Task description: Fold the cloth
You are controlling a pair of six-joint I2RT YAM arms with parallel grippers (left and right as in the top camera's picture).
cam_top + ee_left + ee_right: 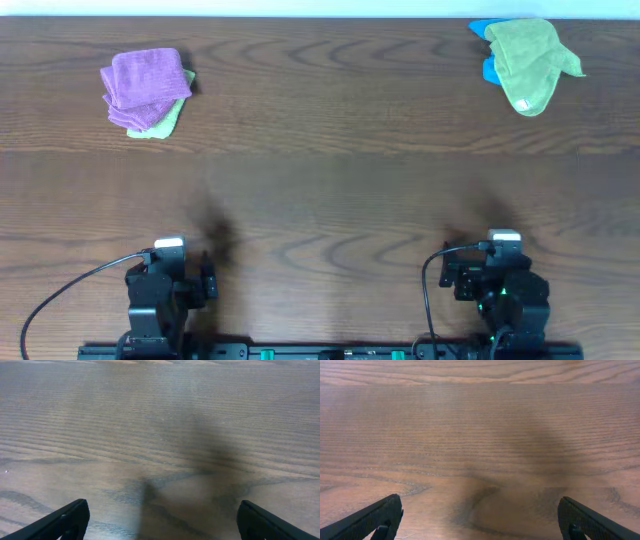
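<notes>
Right wrist view. The wooden table (480,420) is seen to fill the frame, its grain running mostly side to side, with curved figure towards the lower part. The right gripper (480,521) is seen with its jaws spread wide: two dark fingers (372,521) enter at the bottom corners, one left, one right, well apart. Only table surface is seen between them. A soft dark shadow (487,492) is noted on the wood, slanting from right of centre down towards the lower middle.
</notes>
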